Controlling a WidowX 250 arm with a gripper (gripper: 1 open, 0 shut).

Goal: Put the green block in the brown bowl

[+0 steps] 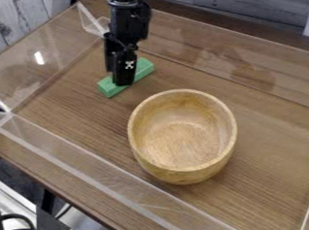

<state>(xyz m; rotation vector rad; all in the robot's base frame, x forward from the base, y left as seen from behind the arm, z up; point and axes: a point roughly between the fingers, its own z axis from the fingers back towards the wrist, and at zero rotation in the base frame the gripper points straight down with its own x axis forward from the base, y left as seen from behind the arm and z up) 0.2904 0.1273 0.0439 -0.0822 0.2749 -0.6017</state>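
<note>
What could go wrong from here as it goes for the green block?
1. The gripper is open and low over the green block, hiding the middle of it; closing off-centre could tip the bar or push it away.
2. The brown bowl has thick walls, so a low carry could clip its rim.
3. A clear wall stands nearby and could block the arm.

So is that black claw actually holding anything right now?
Nothing is held yet. The gripper is open and sits low over the middle of the green block, which lies flat on the table beside the brown bowl.
</note>
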